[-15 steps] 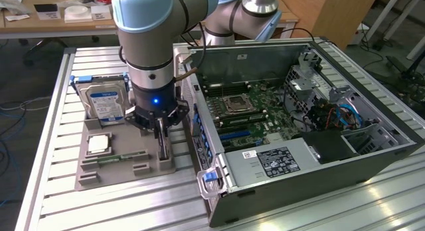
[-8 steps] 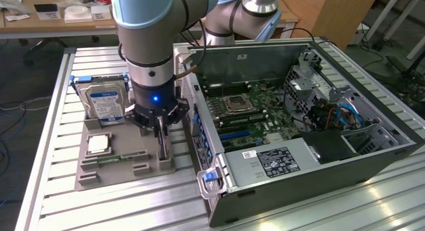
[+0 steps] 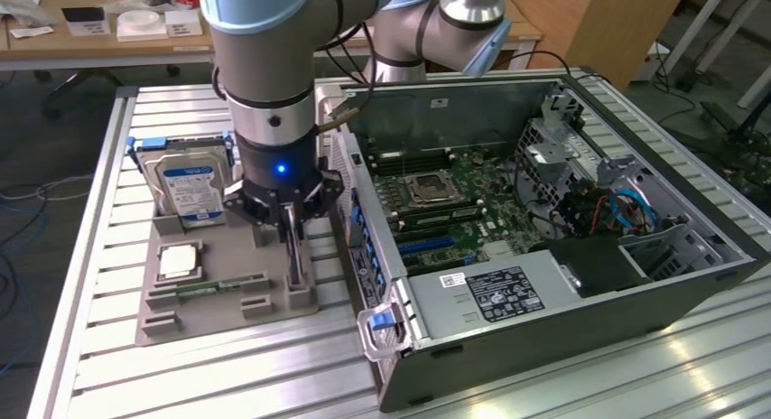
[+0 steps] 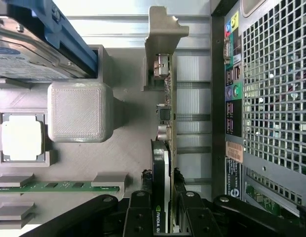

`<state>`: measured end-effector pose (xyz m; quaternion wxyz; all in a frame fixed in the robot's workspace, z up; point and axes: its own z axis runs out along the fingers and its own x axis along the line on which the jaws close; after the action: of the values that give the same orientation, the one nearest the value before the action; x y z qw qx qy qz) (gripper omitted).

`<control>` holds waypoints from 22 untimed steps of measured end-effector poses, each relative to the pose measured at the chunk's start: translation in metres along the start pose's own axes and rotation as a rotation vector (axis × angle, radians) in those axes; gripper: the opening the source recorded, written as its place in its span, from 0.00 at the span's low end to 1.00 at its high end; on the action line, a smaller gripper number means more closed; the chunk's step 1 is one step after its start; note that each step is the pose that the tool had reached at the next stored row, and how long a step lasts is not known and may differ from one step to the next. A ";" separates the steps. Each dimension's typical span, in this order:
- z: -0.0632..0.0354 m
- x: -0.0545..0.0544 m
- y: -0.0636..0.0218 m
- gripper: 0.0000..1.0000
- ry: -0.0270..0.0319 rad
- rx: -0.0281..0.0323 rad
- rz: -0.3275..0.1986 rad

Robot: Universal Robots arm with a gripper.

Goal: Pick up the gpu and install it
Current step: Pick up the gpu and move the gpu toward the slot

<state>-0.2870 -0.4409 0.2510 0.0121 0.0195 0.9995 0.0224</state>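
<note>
We see the gpu (image 3: 298, 276) (image 4: 168, 113), a thin, flat, rectangular card with a tan board face and a black face, standing on edge in a slot of the grey plastic holder tray (image 3: 229, 311) (image 4: 128, 148). The black tool (image 3: 292, 252) (image 4: 162, 195) is closed onto it, one finger against each face. On the exterior view's left of the card, the tray holds a silver hard drive with a blue label (image 3: 190, 189) (image 4: 29, 54), a square silver processor (image 3: 179, 261) (image 4: 22, 138) and a narrow green memory stick (image 3: 223, 283) (image 4: 54, 186). On the exterior view's right lies the open black computer case (image 3: 579, 283) (image 4: 261, 98), sharing the ribbed metal surface (image 3: 97, 256).
</note>
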 end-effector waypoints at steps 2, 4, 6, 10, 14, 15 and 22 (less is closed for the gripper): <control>-0.0044 0.000 0.0002 0.27 0.0000 0.0001 0.000; -0.0084 0.000 0.0004 0.27 0.0000 0.0000 0.000; -0.0121 0.000 0.0005 0.27 0.0000 0.0001 0.000; -0.0187 -0.001 0.0009 0.27 0.0000 0.0000 0.000; -0.0229 -0.001 0.0010 0.27 -0.0001 -0.0002 0.000; -0.0232 -0.001 0.0011 0.27 -0.0001 -0.0003 0.000; -0.0235 -0.001 0.0011 0.27 0.0001 -0.0007 0.000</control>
<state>-0.2866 -0.4409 0.2745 0.0120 0.0195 0.9995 0.0227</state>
